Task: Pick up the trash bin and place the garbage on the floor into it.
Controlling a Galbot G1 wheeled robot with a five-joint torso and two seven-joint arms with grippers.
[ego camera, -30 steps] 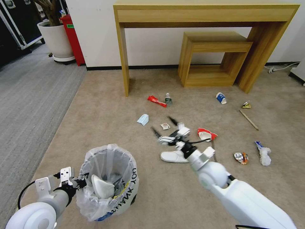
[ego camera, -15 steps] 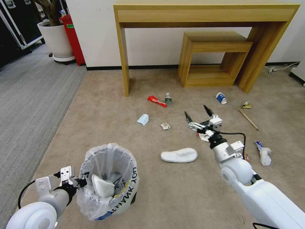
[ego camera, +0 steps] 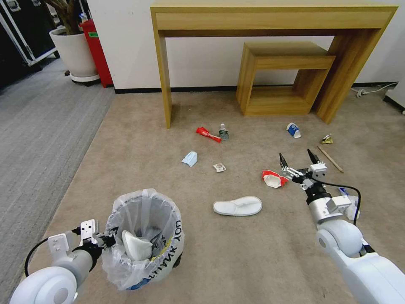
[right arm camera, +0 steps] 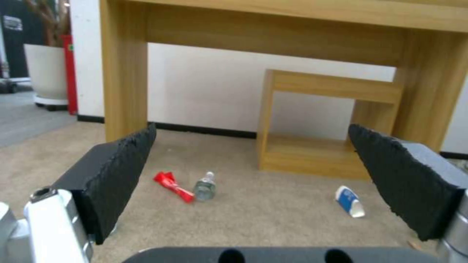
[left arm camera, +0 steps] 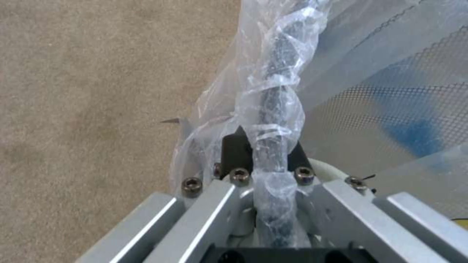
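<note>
Head view: trash bin (ego camera: 143,238), black, lined with a crinkled translucent bag, at lower left above the beige floor (ego camera: 139,160); left pincer (ego camera: 101,241) clamped on its near-left rim; contents: one white slipper (ego camera: 136,249) and further scraps too tangled in the bag to name; right pincer (ego camera: 300,162) empty, fingers spread wide, hovering above the carpet just right of a red-and-white wrapper (ego camera: 273,178); garbage lying on the floor: second white slipper (ego camera: 237,206) near centre, blue mask (ego camera: 190,158), small sachet (ego camera: 219,167), red wrapper (ego camera: 207,134) beside a small bottle (ego camera: 223,132), blue-white paper cup (ego camera: 293,130), crushed scrap (ego camera: 327,139), wooden stick (ego camera: 330,159), crumpled paper (ego camera: 350,204) partly behind the right arm.

Left wrist view: left pincer (left arm camera: 265,160) closed upon the bag-wrapped rim of the trash bin (left arm camera: 273,87); mesh wall of the bin seen through the plastic; grip judged secure provided the bin stays level.

Right wrist view: right pincer (right arm camera: 251,175) wide apart, nothing between the pads (right arm camera: 122,171); red wrapper (right arm camera: 172,185), small bottle (right arm camera: 204,187) and paper cup (right arm camera: 350,201) well ahead on the carpet; for a sound pick, judged best to choose one item, centre it between the pads, descend until the tips brush the pile, then close.
</note>
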